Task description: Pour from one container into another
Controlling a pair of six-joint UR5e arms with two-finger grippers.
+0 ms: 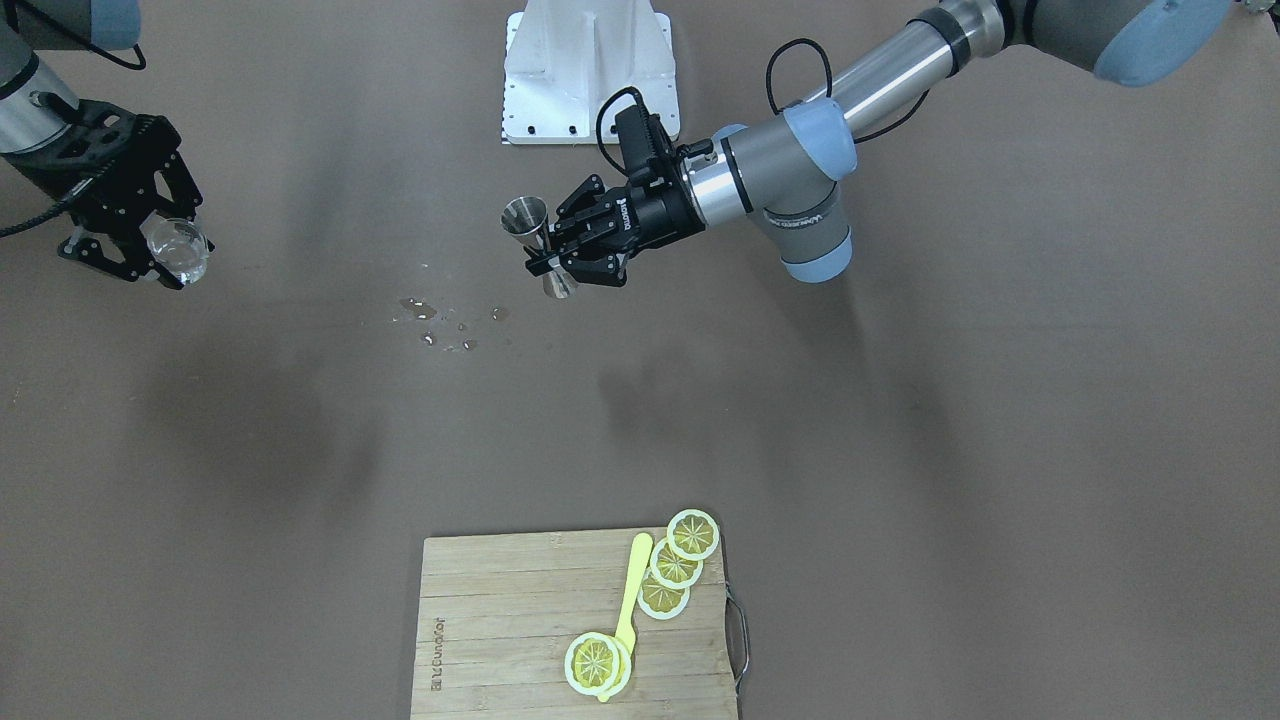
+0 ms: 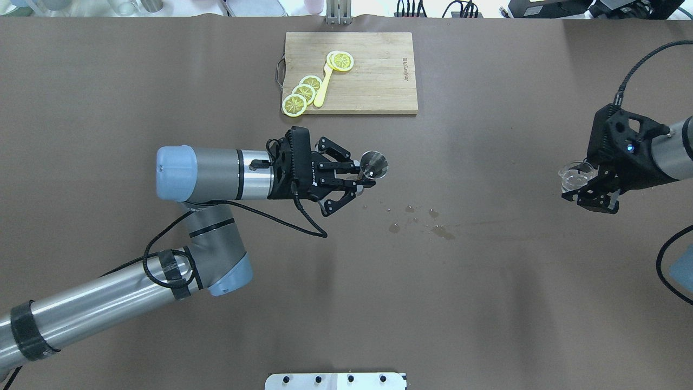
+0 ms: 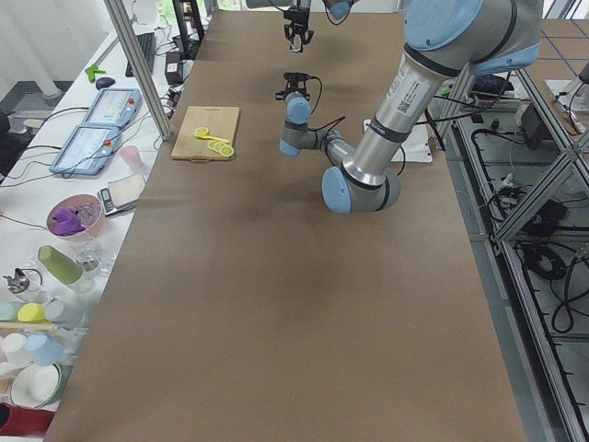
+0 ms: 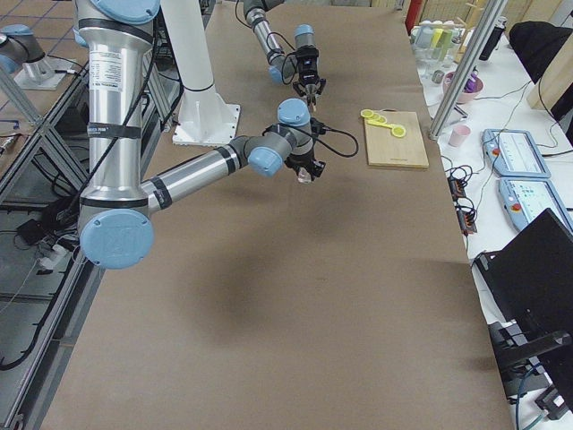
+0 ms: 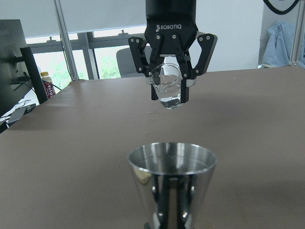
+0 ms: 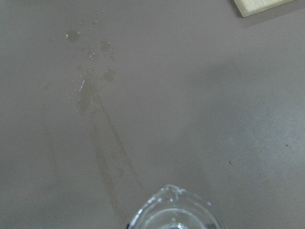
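Left gripper (image 2: 360, 176) clamped on jigger (image 2: 374, 164), upright, mouth up, mid-table. Right gripper (image 2: 584, 189) clamped on glass (image 2: 573, 176), liquid inside. Overhead: glass sits 3 o'clock from jigger, well apart, drops (image 2: 443, 233) on the table (image 2: 487, 303) between. Gap must close before any tilt, I'd say.

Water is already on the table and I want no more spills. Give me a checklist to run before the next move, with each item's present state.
1. Left gripper shut on the jigger: ok.
2. Jigger mouth facing up: ok, by the left wrist view.
3. Right gripper shut on the glass cup: ok.
4. Liquid in the glass cup: ok, some clear liquid shows at its bottom.
5. Glass cup above the jigger for pouring: not ok, they hang far apart.
6. Table dry between them: not ok, spilled drops lie there.
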